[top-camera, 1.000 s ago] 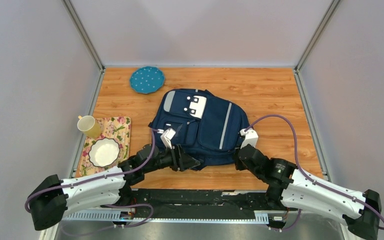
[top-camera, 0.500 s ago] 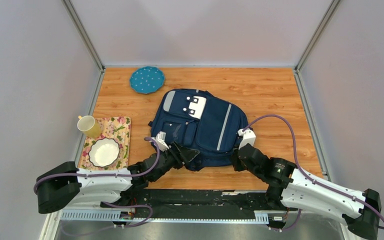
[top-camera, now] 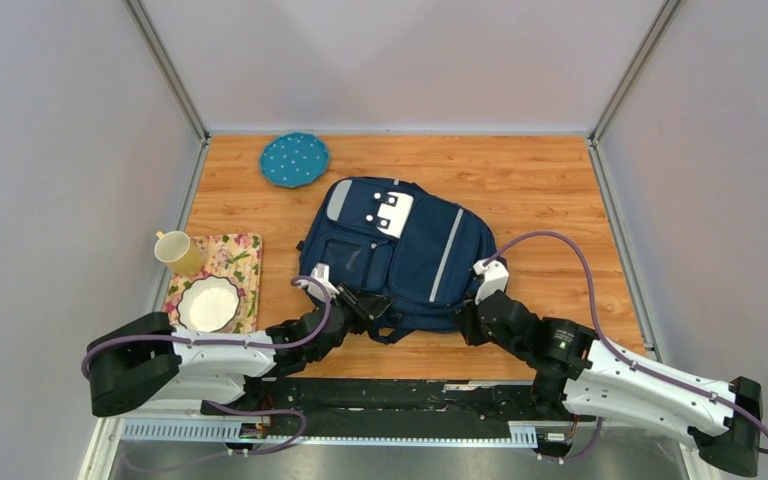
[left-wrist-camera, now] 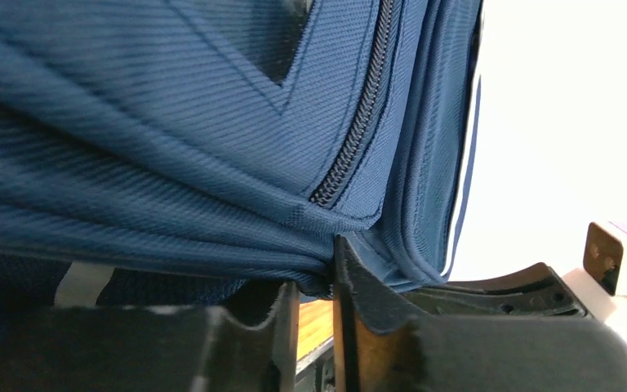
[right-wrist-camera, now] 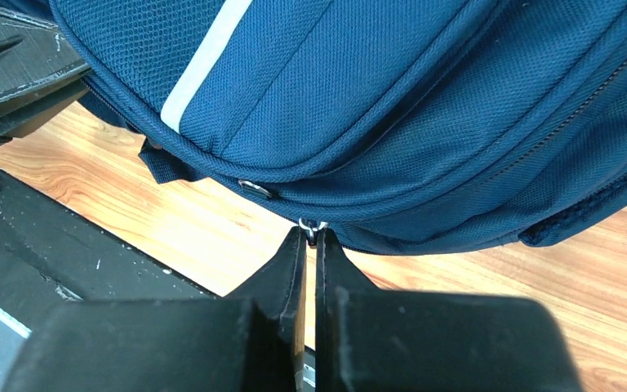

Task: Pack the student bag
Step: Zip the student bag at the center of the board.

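The student bag [top-camera: 400, 255], navy blue with a light-grey stripe and a white patch, lies flat in the middle of the table. My left gripper [top-camera: 375, 305] is at its near left edge. In the left wrist view this gripper [left-wrist-camera: 314, 278] pinches a fold of the bag's fabric [left-wrist-camera: 171, 122] just below a zipper line. My right gripper [top-camera: 463, 322] is at the near right edge. In the right wrist view it [right-wrist-camera: 311, 233] is shut on a small metal zipper pull [right-wrist-camera: 309, 224] under the bag [right-wrist-camera: 392, 98].
A blue dotted plate [top-camera: 294, 159] lies at the back left. A yellow mug [top-camera: 177, 251] and a white bowl [top-camera: 207, 304] rest on a floral mat [top-camera: 235, 255] by the left wall. A black rail [top-camera: 390, 395] runs along the near edge.
My left gripper has slid toward the bag's near edge and narrowed from wide open onto a fold of fabric. The right gripper stays shut and has barely moved.
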You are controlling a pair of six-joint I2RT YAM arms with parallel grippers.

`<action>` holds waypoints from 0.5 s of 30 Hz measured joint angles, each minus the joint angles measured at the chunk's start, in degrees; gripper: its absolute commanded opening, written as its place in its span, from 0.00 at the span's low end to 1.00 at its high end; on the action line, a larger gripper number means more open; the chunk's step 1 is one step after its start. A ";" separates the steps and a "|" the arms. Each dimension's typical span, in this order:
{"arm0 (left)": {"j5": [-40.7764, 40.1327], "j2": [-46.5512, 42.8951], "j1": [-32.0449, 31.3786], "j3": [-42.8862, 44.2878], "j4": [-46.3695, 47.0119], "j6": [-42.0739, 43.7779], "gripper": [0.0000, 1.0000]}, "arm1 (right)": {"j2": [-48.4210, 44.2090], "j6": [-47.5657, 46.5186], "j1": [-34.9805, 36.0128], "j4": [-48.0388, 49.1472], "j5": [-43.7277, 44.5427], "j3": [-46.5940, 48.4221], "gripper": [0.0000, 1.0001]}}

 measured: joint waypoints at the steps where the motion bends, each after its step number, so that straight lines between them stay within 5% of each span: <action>1: -0.13 -0.20 0.04 0.00 -0.07 0.20 0.08 | -0.04 -0.02 0.07 -0.02 -0.07 0.00 0.00; 3: -0.17 -1.22 0.09 -0.02 -0.70 0.52 0.00 | -0.39 0.02 0.26 -0.22 0.13 0.00 0.00; 8: 2.38 -7.58 2.51 -0.90 -3.72 3.52 0.00 | -3.43 1.55 0.74 -1.09 3.23 -0.04 0.00; 15: 15.43 -21.59 12.96 -4.39 -11.41 11.47 0.00 | -5.64 5.25 0.37 -2.69 6.51 0.00 0.00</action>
